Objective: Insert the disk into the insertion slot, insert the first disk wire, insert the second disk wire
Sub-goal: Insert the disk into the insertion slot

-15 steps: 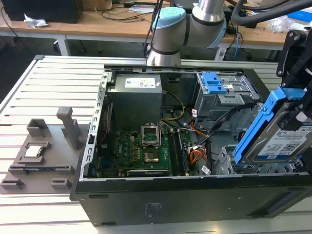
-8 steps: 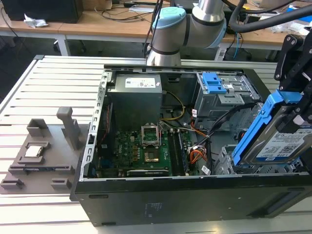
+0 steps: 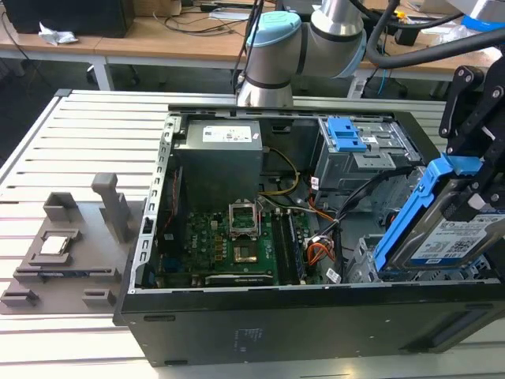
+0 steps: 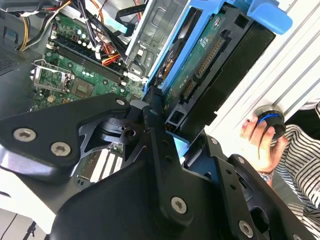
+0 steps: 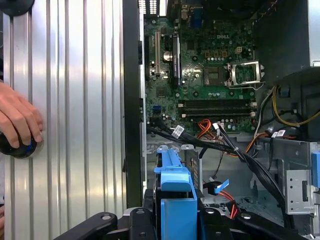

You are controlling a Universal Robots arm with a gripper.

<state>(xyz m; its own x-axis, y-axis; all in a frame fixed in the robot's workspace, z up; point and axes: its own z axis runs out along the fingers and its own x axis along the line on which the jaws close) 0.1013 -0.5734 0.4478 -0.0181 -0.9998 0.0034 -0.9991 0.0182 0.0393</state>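
Silver-grey disk (image 3: 450, 237), blue carrier (image 3: 410, 213), green motherboard (image 3: 221, 245)

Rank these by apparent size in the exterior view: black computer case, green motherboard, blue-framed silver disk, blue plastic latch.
1. Black metal computer case.
2. Green motherboard and blue-framed silver-grey disk look alike; the disk sits nearer the camera, so unranked.
3. Blue plastic latch.

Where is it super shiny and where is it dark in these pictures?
First wrist view: light streaks glare off the ribbed silver metal table. Second wrist view: that table bleaches nearly white. Exterior view: the black computer case is shadowy inside.
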